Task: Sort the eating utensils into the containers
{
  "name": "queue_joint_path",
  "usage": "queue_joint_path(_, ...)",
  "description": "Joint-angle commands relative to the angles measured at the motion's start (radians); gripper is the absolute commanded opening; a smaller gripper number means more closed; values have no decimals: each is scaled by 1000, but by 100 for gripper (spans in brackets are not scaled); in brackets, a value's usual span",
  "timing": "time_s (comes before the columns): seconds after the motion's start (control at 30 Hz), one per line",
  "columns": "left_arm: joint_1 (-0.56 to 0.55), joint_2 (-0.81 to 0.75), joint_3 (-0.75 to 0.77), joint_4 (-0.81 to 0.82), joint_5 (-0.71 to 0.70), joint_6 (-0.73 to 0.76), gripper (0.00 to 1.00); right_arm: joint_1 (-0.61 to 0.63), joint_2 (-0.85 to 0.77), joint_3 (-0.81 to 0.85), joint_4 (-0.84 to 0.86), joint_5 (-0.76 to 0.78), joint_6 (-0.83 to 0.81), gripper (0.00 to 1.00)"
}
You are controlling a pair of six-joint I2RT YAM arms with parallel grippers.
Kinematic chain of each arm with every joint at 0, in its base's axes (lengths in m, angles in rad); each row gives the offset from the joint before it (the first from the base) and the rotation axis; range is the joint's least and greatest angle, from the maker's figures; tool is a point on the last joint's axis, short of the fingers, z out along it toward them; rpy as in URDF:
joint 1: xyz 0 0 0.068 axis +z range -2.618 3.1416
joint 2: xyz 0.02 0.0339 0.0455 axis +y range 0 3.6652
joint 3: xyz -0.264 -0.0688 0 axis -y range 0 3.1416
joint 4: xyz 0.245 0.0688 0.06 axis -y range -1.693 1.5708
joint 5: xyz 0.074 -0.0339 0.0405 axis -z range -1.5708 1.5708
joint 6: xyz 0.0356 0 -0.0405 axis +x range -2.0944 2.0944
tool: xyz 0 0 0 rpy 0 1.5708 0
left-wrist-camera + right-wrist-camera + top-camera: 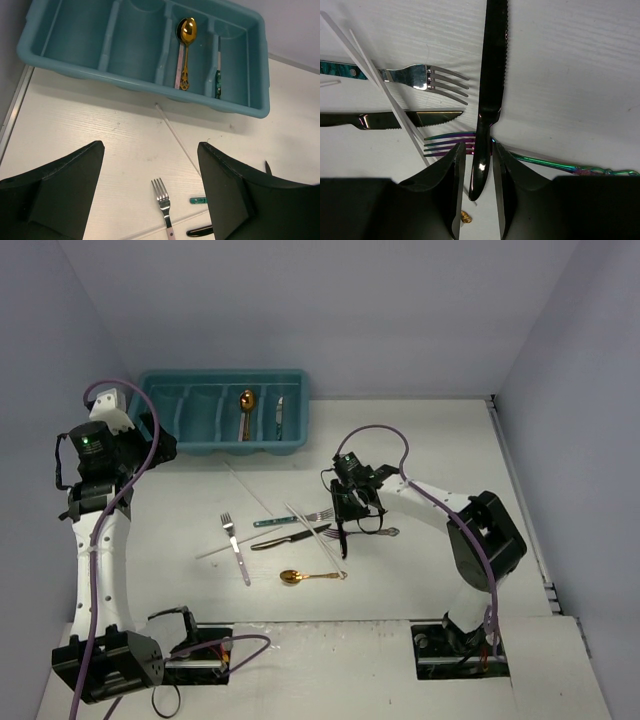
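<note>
The teal cutlery tray (225, 447) stands at the back left. It holds a gold spoon (246, 403) and a teal-handled knife (279, 416), each in its own compartment; both also show in the left wrist view, the spoon (186, 40) and the knife (218, 75). My right gripper (479, 147) is partly open over the handle of a black knife (492, 75) that lies across an iridescent fork (445, 142). My left gripper (150, 150) is open and empty, hovering in front of the tray (145, 90).
On the table lie a pink-handled fork (234, 545), white chopsticks (250, 490), a teal-handled fork (420, 77), a second black knife (385, 120) and a gold spoon (300, 577). The walls stand close on both sides.
</note>
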Motion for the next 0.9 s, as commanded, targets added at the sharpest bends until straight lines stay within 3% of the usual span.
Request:
queue_joint_path(0.0,1,-5,5,56,5,-6,73,10,28,10,25,-35,37,26)
queue_joint_path(0.87,3,-15,-18,54,13,-28,75,18,214,52,25,0,63,21)
